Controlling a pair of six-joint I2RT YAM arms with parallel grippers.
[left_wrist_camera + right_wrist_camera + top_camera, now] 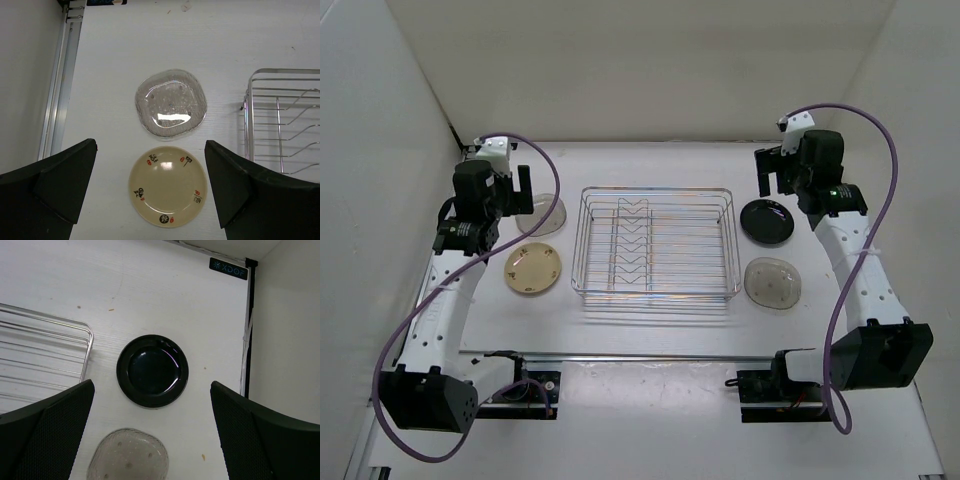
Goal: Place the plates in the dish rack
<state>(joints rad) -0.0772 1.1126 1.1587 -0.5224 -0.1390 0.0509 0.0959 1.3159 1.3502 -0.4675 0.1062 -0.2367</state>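
Four plates lie flat on the table (650, 350), none of them in the one dish rack (655, 243), which sits at the table's middle with its zigzag dividers bare. Toward the left edge lie a clear plate (171, 108), farther back, and the cream plate (168, 185), with small red and black marks, just nearer. Toward the right edge lie the black plate (152, 370), farther back, and the second clear plate (128, 455), nearer. Two arms hang above them. The left gripper (150, 145) is spread wide over its pair, holding nothing. The right gripper (152, 384) gapes equally wide over the black plate, touching nothing. A purple cable (880, 150) loops off each arm.
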